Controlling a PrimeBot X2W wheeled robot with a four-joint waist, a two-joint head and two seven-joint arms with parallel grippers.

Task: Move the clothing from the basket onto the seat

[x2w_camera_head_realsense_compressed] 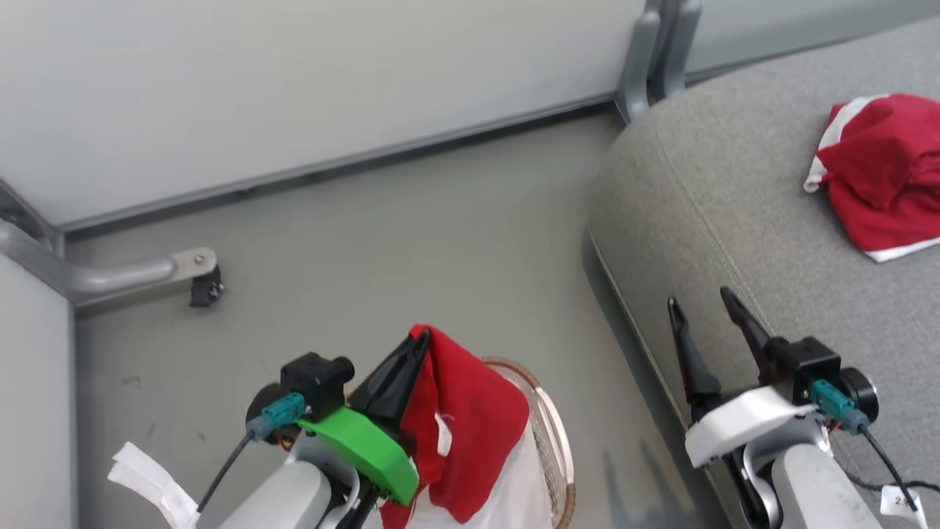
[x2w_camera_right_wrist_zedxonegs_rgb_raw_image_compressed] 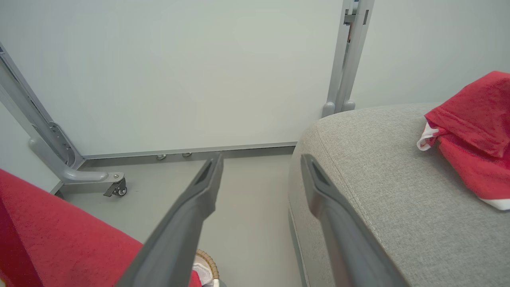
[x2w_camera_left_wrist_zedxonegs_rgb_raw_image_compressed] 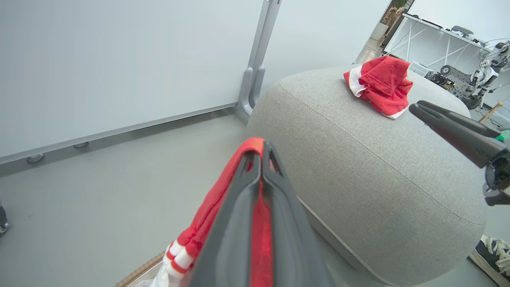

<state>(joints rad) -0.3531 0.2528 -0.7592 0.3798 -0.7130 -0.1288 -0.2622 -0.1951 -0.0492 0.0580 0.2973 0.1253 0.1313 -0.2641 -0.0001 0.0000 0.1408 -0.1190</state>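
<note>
left gripper (x2w_camera_head_realsense_compressed: 415,345): jaws clamped on held jersey (x2w_camera_head_realsense_compressed: 470,419), hanging over basket (x2w_camera_head_realsense_compressed: 559,441)
right gripper (x2w_camera_head_realsense_compressed: 699,300): jaws apart, empty, at seat (x2w_camera_head_realsense_compressed: 734,220) edge
seat: second jersey (x2w_camera_head_realsense_compressed: 881,169) lying at far right
next move: swing right, keep hem clear of seat edge, release on bare cushion

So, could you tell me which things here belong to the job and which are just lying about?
Job: red garment clamped in the left gripper; basket beneath it; seat; second garment lying on the seat.
Lying about: partition panels; caster foot; shoe; open right gripper, idle.
</note>
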